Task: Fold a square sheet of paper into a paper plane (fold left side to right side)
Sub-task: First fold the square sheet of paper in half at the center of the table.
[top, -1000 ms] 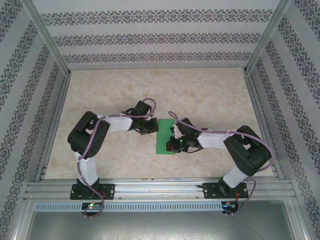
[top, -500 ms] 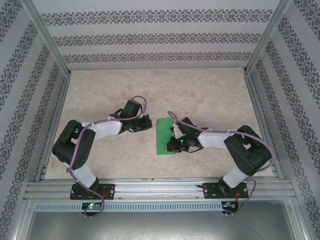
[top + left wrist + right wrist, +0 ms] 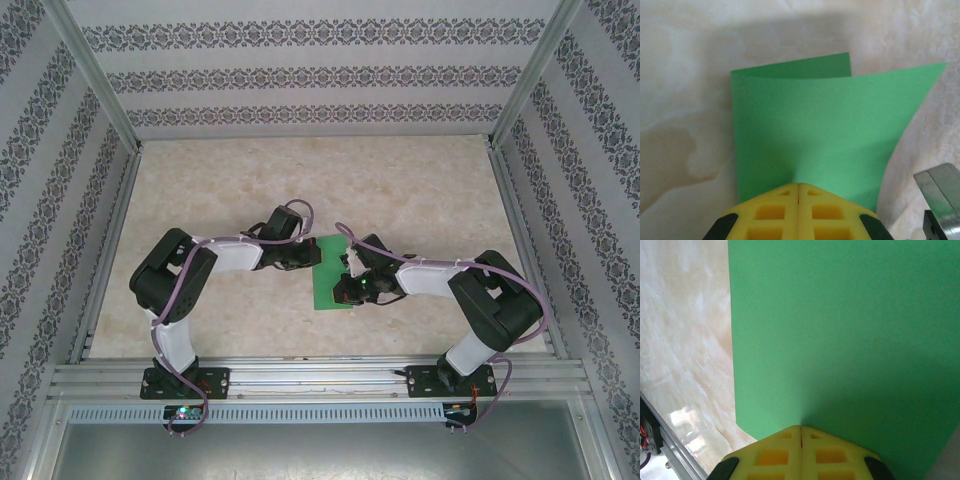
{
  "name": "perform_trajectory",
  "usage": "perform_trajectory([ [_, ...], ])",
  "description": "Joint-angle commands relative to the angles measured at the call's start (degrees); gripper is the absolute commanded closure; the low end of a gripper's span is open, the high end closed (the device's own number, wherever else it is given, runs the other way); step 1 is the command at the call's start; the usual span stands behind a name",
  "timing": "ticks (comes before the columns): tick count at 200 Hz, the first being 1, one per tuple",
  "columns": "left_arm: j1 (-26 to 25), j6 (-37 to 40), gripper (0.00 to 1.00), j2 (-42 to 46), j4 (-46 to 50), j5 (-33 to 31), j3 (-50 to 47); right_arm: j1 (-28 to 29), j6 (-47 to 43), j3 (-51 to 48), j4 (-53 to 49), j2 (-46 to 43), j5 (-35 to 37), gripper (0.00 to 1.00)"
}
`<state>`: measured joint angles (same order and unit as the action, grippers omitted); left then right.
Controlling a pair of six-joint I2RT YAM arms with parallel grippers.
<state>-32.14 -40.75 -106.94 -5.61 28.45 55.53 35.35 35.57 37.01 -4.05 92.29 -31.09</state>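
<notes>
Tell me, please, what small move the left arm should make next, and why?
Probably slide the shut left claw along the folded edge to press the crease. The square sheet of paper is doubled over, but its top layer bows up and its corners do not line up, while the shut right claw rests on it.

Beige table [image 3: 400,190] under green paper [image 3: 327,288]

The left arm [image 3: 232,256] and right arm [image 3: 432,279] have white shells between bulky black joints, purple cables [image 3: 295,204] looping along them, black bases, and yellow moulded jaws with square recesses and black corners.
</notes>
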Motion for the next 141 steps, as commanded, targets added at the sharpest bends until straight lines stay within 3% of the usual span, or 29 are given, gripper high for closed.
perform_trajectory([
  [1, -0.26, 1.21, 1.0, -1.62, -1.41, -0.95, 2.55, -0.58, -1.17, -3.35, -11.59, 3.33, 7.1, 1.0],
  [141, 3.23, 1.82, 1.0, -6.65, -2.66, -9.75, 3.46, -0.58, -1.28, -4.1, -11.79, 4.48, 6.83, 1.0],
])
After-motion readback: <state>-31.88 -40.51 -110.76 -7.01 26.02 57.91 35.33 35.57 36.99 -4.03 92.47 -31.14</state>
